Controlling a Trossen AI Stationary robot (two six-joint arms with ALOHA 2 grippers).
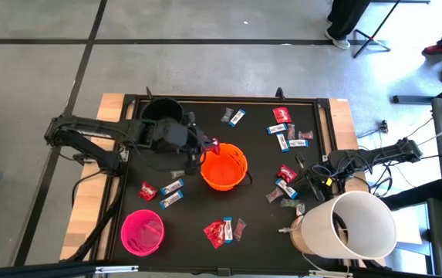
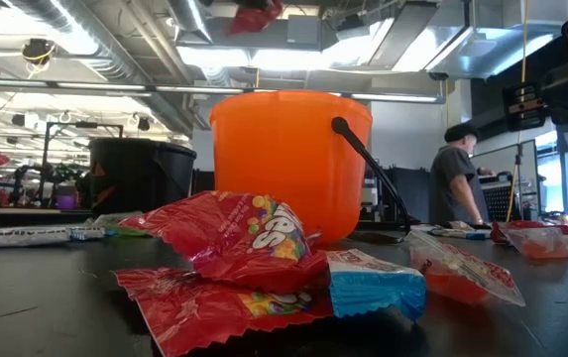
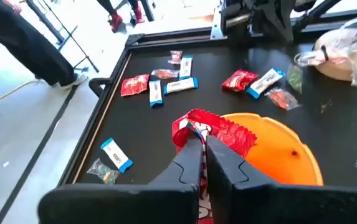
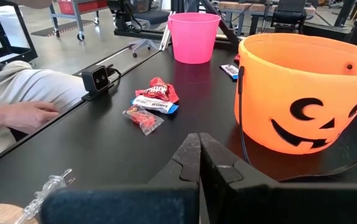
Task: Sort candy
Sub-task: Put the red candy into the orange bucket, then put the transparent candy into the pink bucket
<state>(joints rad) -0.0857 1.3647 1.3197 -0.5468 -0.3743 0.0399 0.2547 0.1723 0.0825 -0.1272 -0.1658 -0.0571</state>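
My left gripper [image 1: 205, 147] reaches from the table's left and is shut on a red candy packet [image 3: 225, 132]. The packet hangs over the left rim of the orange bucket [image 1: 223, 167], and the low view shows it high above that bucket [image 2: 254, 15]. A black bucket [image 1: 163, 112] stands at the far left and a pink bucket [image 1: 143, 232] at the near left. Red packets, blue-and-white bars and dark wrappers [image 1: 286, 131] lie scattered on the black table. My right gripper [image 4: 198, 155] rests shut at the table's right, holding nothing. My left gripper pinches the red packet between its two fingers at the packet's crumpled edge [image 3: 194, 127]. The fingers slant downward from the table's left. The packet sticks out past the fingertips, lifted clear above the orange bucket's rim [image 3: 253, 121].
A large white container [image 1: 352, 224] stands upright at the near right corner. Candy lies in clusters at the far right [image 1: 282, 116], right of the orange bucket [image 1: 286, 181], near the front edge [image 1: 221, 230] and by the pink bucket [image 1: 163, 191]. A person's hand [image 4: 28, 115] rests beside the table.
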